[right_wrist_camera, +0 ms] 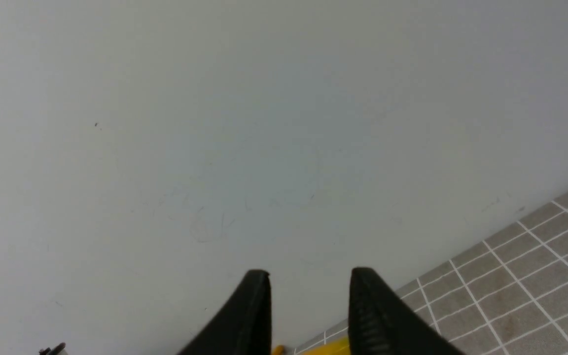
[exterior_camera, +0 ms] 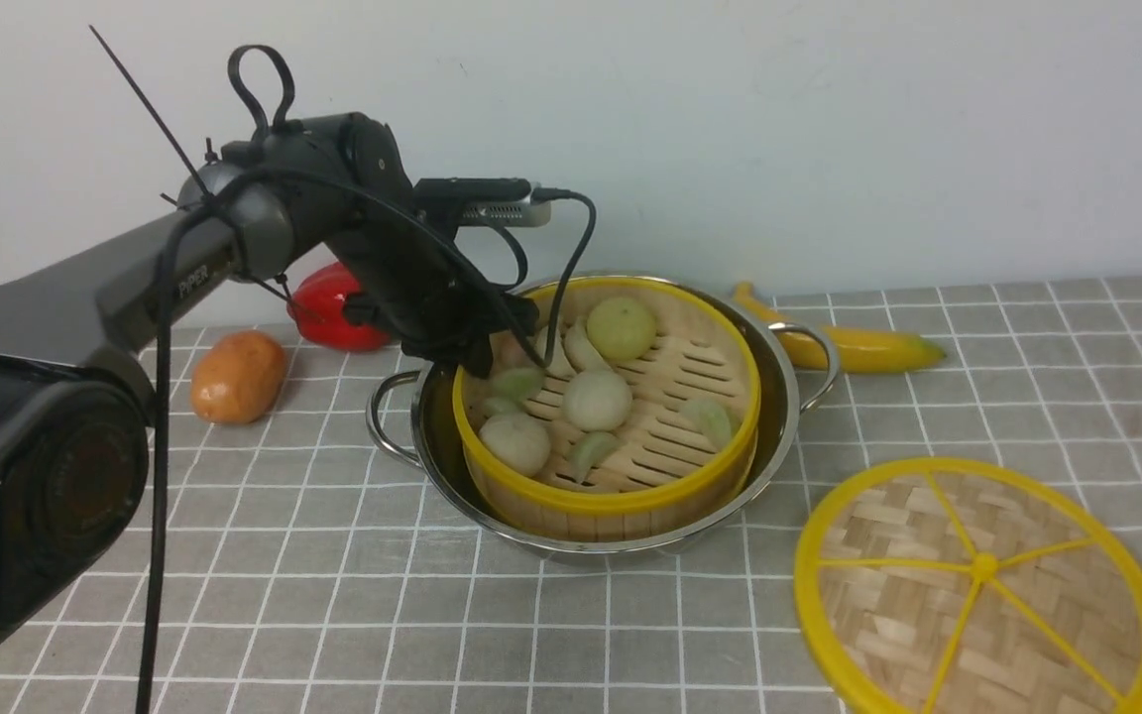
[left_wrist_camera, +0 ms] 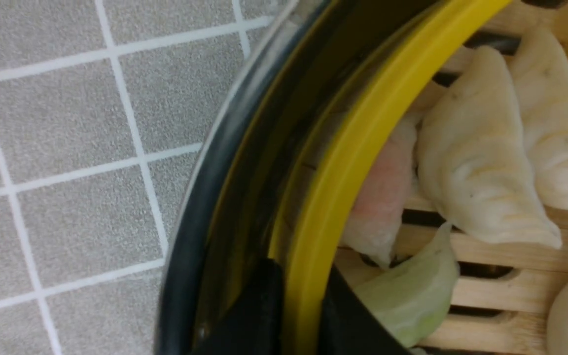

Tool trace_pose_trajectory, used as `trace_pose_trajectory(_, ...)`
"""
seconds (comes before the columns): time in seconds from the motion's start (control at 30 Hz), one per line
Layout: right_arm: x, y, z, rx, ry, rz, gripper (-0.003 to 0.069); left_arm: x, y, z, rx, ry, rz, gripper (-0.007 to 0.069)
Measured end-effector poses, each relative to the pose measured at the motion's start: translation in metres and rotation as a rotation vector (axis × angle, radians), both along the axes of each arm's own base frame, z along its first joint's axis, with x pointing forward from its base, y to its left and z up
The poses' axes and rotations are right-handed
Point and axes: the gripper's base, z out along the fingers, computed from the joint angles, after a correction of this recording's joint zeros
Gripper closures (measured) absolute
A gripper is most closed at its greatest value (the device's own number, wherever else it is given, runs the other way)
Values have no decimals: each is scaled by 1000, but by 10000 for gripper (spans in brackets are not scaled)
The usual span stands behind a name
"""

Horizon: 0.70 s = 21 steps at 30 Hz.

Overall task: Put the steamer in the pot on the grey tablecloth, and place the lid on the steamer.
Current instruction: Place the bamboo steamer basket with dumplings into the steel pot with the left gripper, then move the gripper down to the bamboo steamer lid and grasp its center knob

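The steamer point(exterior_camera: 621, 501), a bamboo basket with yellow rims holding buns and dumplings, sits inside the steel pot point(exterior_camera: 791, 397) on the grey tablecloth point(exterior_camera: 333, 595). My left gripper point(exterior_camera: 467, 352) is at the steamer's far-left rim. In the left wrist view the gripper point(left_wrist_camera: 303, 281) has one black finger on each side of the yellow rim point(left_wrist_camera: 363, 133), closed on it, with the pot wall point(left_wrist_camera: 225, 162) just outside. The lid point(exterior_camera: 977, 585) lies flat on the cloth at front right. My right gripper point(right_wrist_camera: 308, 276) is open and empty, facing the wall; it is out of the front view.
A potato point(exterior_camera: 237, 375) and a red pepper point(exterior_camera: 333, 302) lie behind the pot on the left. A banana point(exterior_camera: 858, 342) lies behind it on the right. The white wall runs close behind the cloth's far edge.
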Motion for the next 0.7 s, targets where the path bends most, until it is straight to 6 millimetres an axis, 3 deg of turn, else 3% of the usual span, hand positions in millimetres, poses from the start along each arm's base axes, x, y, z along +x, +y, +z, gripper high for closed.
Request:
trace_pose_trajectory(0.2, 0, 0, 0, 0, 0, 0, 416, 1, -1, 1, -11, -4, 3, 519)
trace_pose_trajectory(0.47, 0, 0, 0, 0, 0, 0, 416, 1, -3, 10, -41, -28, 14, 293)
trace_pose_trajectory(0.6, 0, 0, 0, 0, 0, 0, 416, -3, 2, 33, -2, -74, -1, 223)
trace_pose_trajectory(0.63, 0, 0, 0, 0, 0, 0, 416, -8, 6, 55, 35, -122, -12, 202)
trace_pose_trajectory(0.7, 0, 0, 1, 0, -14, -4, 416, -12, 10, 71, 54, -157, -11, 195)
